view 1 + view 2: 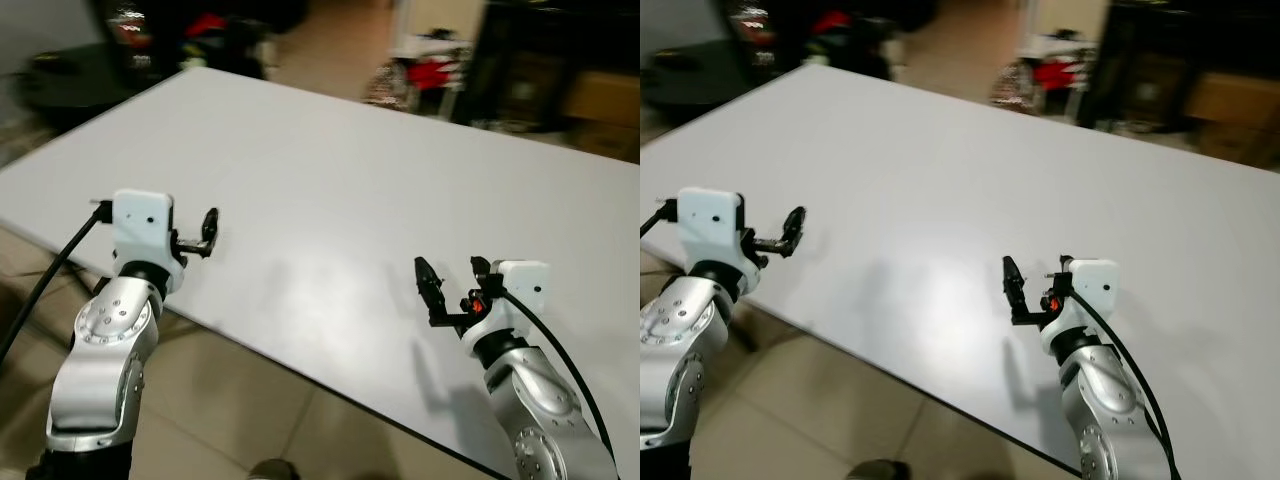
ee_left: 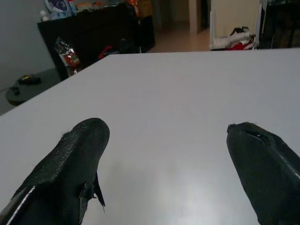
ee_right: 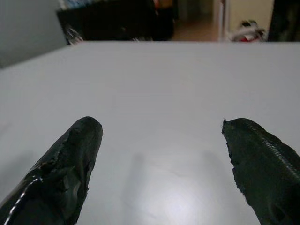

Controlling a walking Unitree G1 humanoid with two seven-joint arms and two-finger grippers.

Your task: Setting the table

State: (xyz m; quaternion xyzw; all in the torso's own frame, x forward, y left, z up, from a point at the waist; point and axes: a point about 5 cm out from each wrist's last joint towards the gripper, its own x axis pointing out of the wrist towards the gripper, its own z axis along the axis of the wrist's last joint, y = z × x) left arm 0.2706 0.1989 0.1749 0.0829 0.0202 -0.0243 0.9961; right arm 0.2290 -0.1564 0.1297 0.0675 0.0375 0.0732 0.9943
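Note:
A big bare pale grey table [image 1: 330,160] lies in front of me, with no dishes or cutlery on it. My left gripper [image 1: 207,231] hovers well above the near left edge of the table. It is open, its fingers [image 2: 84,140] spread wide with nothing between them. My right gripper [image 1: 452,276] hangs over the near right part of the table and is also open and empty. Its two black fingers [image 3: 82,140] stand far apart above the bare surface.
Beige tiled floor [image 1: 250,400] shows below the table's near edge. Beyond the far edge stand dark furniture [image 1: 180,30], a low round dark table [image 1: 70,75], red items [image 1: 430,70] on the floor and cardboard boxes [image 1: 605,100].

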